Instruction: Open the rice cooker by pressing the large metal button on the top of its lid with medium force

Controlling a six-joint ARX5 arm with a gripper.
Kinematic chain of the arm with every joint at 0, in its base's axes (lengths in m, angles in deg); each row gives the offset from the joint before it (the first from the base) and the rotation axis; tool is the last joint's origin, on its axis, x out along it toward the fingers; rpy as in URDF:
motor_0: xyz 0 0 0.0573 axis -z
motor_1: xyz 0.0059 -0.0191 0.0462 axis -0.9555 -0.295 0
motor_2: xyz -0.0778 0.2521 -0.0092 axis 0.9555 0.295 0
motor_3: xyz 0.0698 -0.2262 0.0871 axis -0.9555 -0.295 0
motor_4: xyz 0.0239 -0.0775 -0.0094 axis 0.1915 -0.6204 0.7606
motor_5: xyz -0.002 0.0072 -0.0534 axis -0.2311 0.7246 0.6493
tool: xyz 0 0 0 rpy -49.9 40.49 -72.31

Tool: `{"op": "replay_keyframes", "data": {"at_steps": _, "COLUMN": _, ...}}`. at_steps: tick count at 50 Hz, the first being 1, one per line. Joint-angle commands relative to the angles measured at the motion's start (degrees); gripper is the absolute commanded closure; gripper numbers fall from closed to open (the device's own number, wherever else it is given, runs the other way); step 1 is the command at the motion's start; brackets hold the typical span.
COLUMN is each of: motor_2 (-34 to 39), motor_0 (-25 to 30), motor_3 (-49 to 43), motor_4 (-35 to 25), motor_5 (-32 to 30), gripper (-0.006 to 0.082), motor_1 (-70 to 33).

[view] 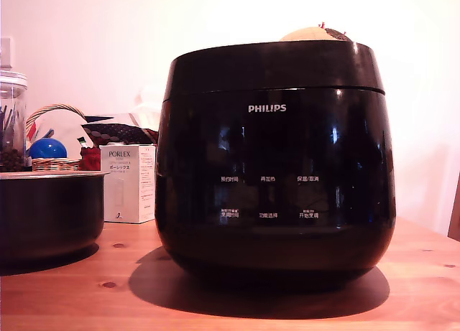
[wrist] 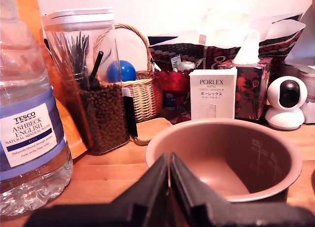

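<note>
The black gripper has its two wedge-shaped fingers pressed together, tips meeting, with nothing between them. Just beyond the tips sits one round metal pot with a pinkish-brown inner coating; it is empty, with faint level markings on its inner wall. In the exterior view the same dark pot stands at the left, beside the large glossy black rounded rice cooker with its white PHILIPS logo and six small white panel labels. The cooker's domed black lid is shut; the gripper does not show in that view, and the cooker does not show in the wrist view.

Behind the pot, farther from the gripper, stand one white PORLEX box, one red patterned tissue box with a tissue sticking up, and one white round security camera. One tall clear plastic canister holds dark brown pellets in its lower half and black sticks above. One woven wicker basket contains a blue ball. One clear TESCO water bottle stands nearest, on the wooden surface.
</note>
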Motion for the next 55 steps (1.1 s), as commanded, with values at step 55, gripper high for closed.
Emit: {"op": "replay_keyframes", "data": {"at_steps": 55, "motor_2": -18.3, "motor_0": 0.0, "motor_3": -6.1, "motor_4": -41.3, "motor_5": 24.9, "gripper": 0.0788, "motor_1": -5.7}}
